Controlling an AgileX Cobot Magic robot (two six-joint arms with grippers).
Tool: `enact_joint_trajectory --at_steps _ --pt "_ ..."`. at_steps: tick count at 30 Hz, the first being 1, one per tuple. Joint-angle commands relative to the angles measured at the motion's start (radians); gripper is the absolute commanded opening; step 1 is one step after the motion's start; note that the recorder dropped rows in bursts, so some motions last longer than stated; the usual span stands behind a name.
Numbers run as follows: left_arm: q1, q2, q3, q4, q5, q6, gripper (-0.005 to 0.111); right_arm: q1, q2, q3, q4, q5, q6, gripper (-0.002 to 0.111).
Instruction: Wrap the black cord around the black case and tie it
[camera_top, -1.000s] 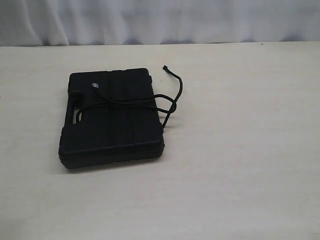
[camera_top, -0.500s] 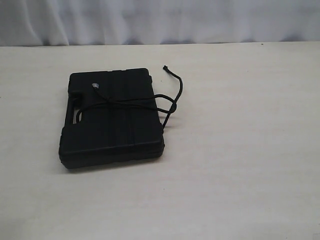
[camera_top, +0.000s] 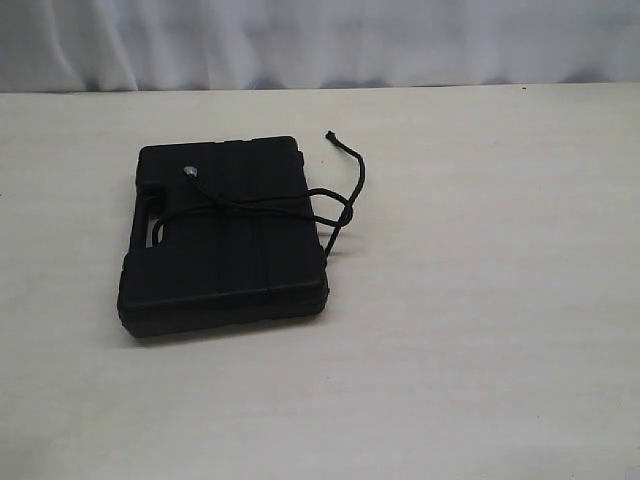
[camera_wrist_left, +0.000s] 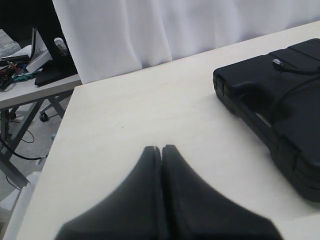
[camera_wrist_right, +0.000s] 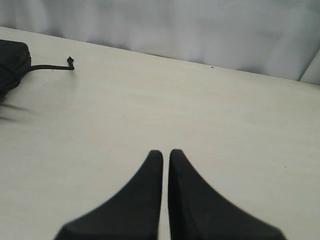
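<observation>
Left fingers (camera_wrist_left: 142, 195) are pressing together tip to tip, fully closed and gripping nothing. They are hanging over bare worktop (camera_top: 480, 320), with the black case (camera_top: 225, 235) lying off to one side of them. Right fingers (camera_wrist_right: 142, 200) are likewise sitting closed on nothing, with only a hairline slit showing between them, over another bare stretch of worktop. The right wrist view is catching just a corner of the case and one frayed tip of the black cord (camera_wrist_right: 50, 66), both well apart from the fingers.

In the exterior view the case is lying flat, ribbed lid up, on the left half of the worktop, its moulded handle cutout (camera_top: 153, 225) facing the left side. The cord is running across the lid about midway, from the cutout to the right edge, where it is bunching into a knot (camera_top: 345, 212) just off the case's side. Whether it is passing underneath cannot be told. From the knot one loose tail is arcing toward the far side and ending on the worktop just beside the far right corner, and a shorter piece is dropping along the right wall. A small silvery piece (camera_top: 189, 172), too small to identify, is sitting on the lid near the far left corner. A white curtain (camera_top: 320, 40) is hanging behind the worktop.
</observation>
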Motion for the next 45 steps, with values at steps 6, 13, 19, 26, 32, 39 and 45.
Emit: enact_joint_trajectory --at_steps 6,13,19,26,32,39,45 --pt "0.005 -0.002 0.003 -0.001 -0.008 -0.007 0.000 -0.008 -0.005 0.004 0.031 0.006 -0.016 0.004" --pt "0.005 -0.002 0.003 -0.001 -0.008 -0.007 0.000 -0.008 -0.005 0.004 0.031 0.006 -0.029 0.004" --pt "0.005 -0.002 0.003 -0.001 -0.008 -0.007 0.000 -0.008 -0.005 0.004 0.036 0.006 -0.029 0.004" --pt "0.005 -0.002 0.003 0.001 -0.008 -0.007 0.000 -0.008 -0.005 0.004 0.043 0.006 0.055 0.004" --pt "0.005 -0.002 0.003 0.001 -0.008 -0.007 0.000 -0.008 -0.005 0.004 0.043 0.006 0.068 0.004" --pt "0.005 -0.002 0.003 0.001 -0.008 -0.007 0.000 -0.008 -0.005 0.004 0.043 0.006 0.091 0.004" --pt "0.005 -0.002 0.003 0.001 -0.008 -0.007 0.000 -0.008 -0.005 0.004 0.043 0.006 0.091 0.004"
